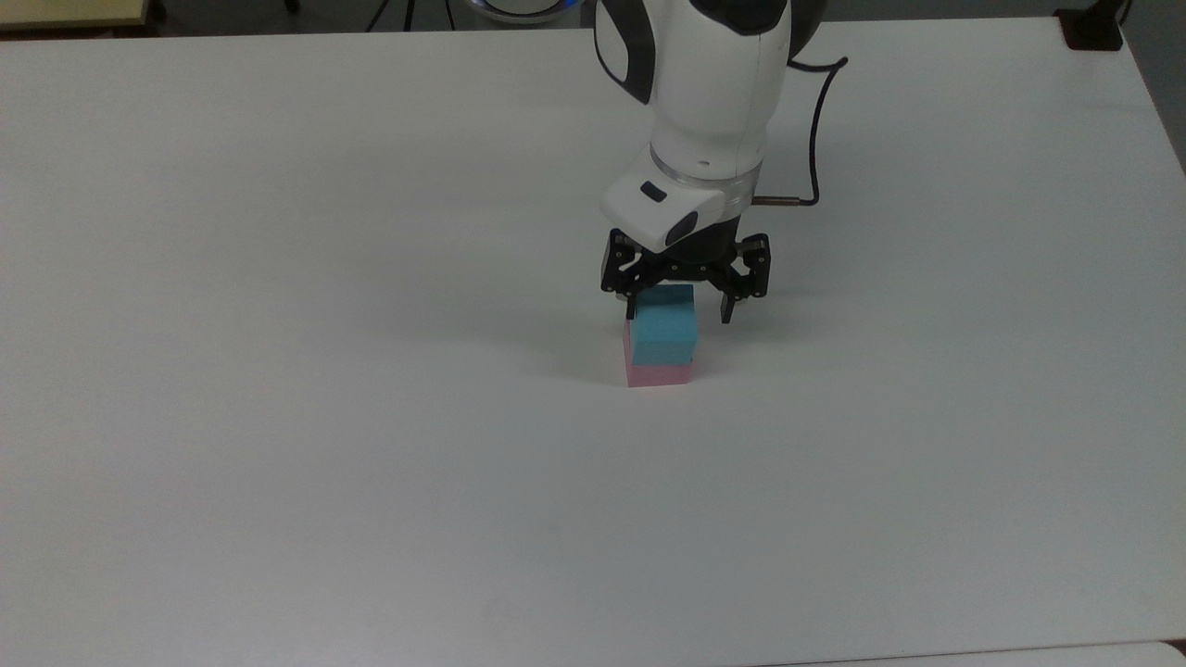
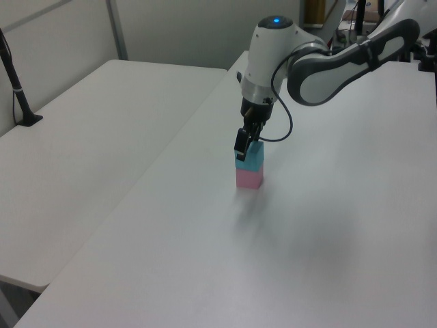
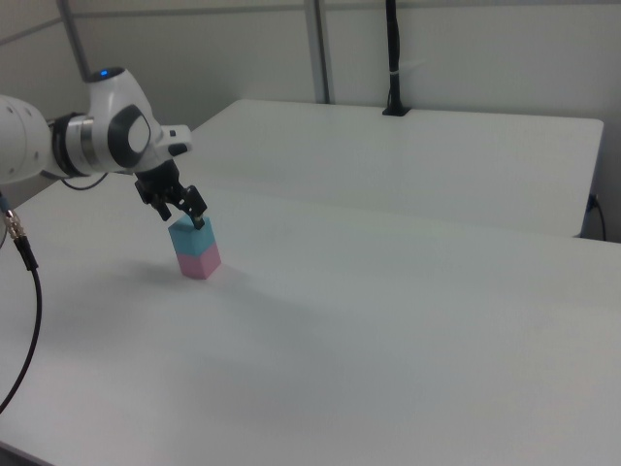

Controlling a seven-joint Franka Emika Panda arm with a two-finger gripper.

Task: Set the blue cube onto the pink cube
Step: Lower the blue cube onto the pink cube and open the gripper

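Top view shows the blue cube (image 1: 663, 325) sitting squarely on the pink cube (image 1: 656, 372), their edges nearly flush, so that just a thin pink band shows below and along the top view's left side. The stack stands near the middle of the white table (image 1: 278, 417), with nothing else close by. The gripper (image 1: 684, 298) hangs just above the stack with its fingers spread wide: one black fingertip is at the blue cube's upper corner on the top view's left, the other stands clear of it on the top view's right, with table showing between. Spread this way, the hand holds nothing; the weight of the blue cube rests on the pink one alone.

In the left view the gripper (image 2: 243, 145) is at the blue cube's (image 2: 250, 160) top edge, whether touching or not cannot be told, and the pink cube (image 2: 248, 178) sits flat on the table. The right view agrees: the two cubes form one upright column, blue (image 3: 190, 236) over pink (image 3: 200, 263).

The stacking looks done. What remains is probably a straight upward retreat, since a sideways drift could catch the near finger on the light foam and tip it off.
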